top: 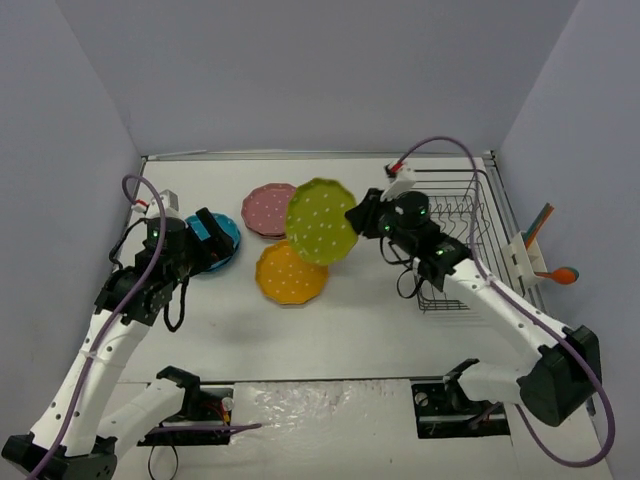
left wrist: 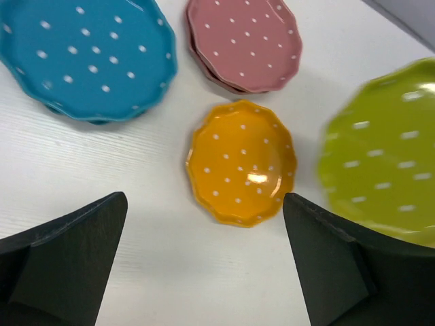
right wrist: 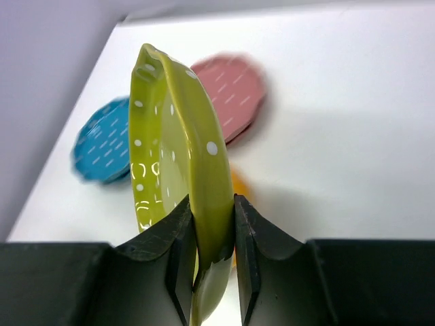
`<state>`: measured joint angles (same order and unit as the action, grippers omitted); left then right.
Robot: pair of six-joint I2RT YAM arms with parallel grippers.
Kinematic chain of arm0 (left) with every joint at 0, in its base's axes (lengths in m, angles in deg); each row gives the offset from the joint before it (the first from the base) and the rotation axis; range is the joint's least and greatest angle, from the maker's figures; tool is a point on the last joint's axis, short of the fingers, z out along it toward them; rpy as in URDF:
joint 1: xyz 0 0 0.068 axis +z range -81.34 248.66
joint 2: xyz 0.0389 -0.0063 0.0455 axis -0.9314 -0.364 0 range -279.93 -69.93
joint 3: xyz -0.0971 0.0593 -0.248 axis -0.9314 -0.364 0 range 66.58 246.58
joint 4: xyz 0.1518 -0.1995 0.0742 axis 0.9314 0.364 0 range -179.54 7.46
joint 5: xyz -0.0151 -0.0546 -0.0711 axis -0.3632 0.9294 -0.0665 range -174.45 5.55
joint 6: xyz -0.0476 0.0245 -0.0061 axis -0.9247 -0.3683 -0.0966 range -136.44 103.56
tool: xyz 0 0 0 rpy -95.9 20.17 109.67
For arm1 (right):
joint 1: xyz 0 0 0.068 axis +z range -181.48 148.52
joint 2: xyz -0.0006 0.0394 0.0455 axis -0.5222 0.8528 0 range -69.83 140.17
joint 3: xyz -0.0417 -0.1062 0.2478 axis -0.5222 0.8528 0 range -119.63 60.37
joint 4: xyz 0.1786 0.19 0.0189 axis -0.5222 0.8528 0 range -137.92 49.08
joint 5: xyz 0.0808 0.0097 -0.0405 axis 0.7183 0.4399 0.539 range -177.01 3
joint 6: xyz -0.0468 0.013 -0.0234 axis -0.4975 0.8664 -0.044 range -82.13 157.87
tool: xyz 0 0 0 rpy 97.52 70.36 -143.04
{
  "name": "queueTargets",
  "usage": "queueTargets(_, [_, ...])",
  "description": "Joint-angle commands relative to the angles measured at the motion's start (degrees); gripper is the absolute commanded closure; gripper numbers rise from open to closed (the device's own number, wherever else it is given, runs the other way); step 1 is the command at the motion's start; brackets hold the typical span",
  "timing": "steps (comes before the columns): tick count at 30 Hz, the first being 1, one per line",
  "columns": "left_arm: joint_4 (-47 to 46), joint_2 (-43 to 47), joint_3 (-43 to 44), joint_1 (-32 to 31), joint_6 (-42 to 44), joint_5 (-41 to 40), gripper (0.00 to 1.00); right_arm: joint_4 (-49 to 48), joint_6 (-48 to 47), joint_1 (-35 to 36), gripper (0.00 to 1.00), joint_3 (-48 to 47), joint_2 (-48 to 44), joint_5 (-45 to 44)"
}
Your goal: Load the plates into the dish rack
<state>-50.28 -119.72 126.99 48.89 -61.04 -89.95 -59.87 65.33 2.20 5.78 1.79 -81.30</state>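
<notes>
Plates sit in a loose cluster left of the middle of the white table [top: 340, 320], with 1 more held in the air. Farthest left, the left tool [left wrist: 204, 198] hangs over the near-left part of the blue plate [left wrist: 85, 58]; its jaws are spread wide and grip nothing. A darker rim shows under the blue plate's near edge, so it seems to rest on a second plate, though the colour of that one is too hidden to tell. In the left wrist view the orange-yellow plate [left wrist: 241, 163] lies flat on the table and shows in the gap between the 2 dark fingers [left wrist: 75, 251].

Just right of the blue plate and a little farther back lies the pink plate [left wrist: 245, 41], flat, with another pink rim under it, so 2 appear stacked there. The orange-yellow plate lies nearer than the pink pair, apart from both the pink and the blue.

Next comes the yellow-green plate [top: 320, 220], lifted clear of the table and tilted. From above it overlaps the pink stack and the far edge of the orange-yellow plate. The right tool [right wrist: 214, 231] pinches its rim, 1 finger pressed on each face.

Farthest right, the dish rack [top: 465, 215] stands on the table by the right edge, well apart from the cluster of plates, partly hidden behind the right arm.
</notes>
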Motion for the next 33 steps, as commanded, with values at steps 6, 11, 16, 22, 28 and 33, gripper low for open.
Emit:
queueTargets(6, [1.9,-3.0,6.8,0.8,24.2,-6.1,0.03,3.2,-26.4,-20.0,1.00,-14.2,-11.0,-12.4])
queueTargets(11, [-1.0,-4.1,4.1,0.9,28.4,-3.0,0.03,2.4,-37.4,-28.5,1.00,-16.7,-8.9,-17.1])
queueTargets(16, [-3.7,-4.3,1.3,0.9,29.5,-0.8,0.03,1.4,-44.2,-35.3,1.00,-17.9,-4.2,-15.9])
queueTargets(22, [-5.7,-2.8,-2.2,1.0,29.6,-0.9,0.03,-0.8,-50.8,-39.2,1.00,-17.8,-1.0,-15.0])
queueTargets(28, [-5.2,-1.3,-3.6,1.0,29.6,-2.1,0.03,-4.8,-52.7,-42.2,1.00,-16.8,1.2,-13.0])
queueTargets(33, [-5.1,-0.6,-4.2,1.1,30.0,-3.3,0.03,-5.7,-53.4,-44.0,1.00,-16.9,3.6,-10.2])
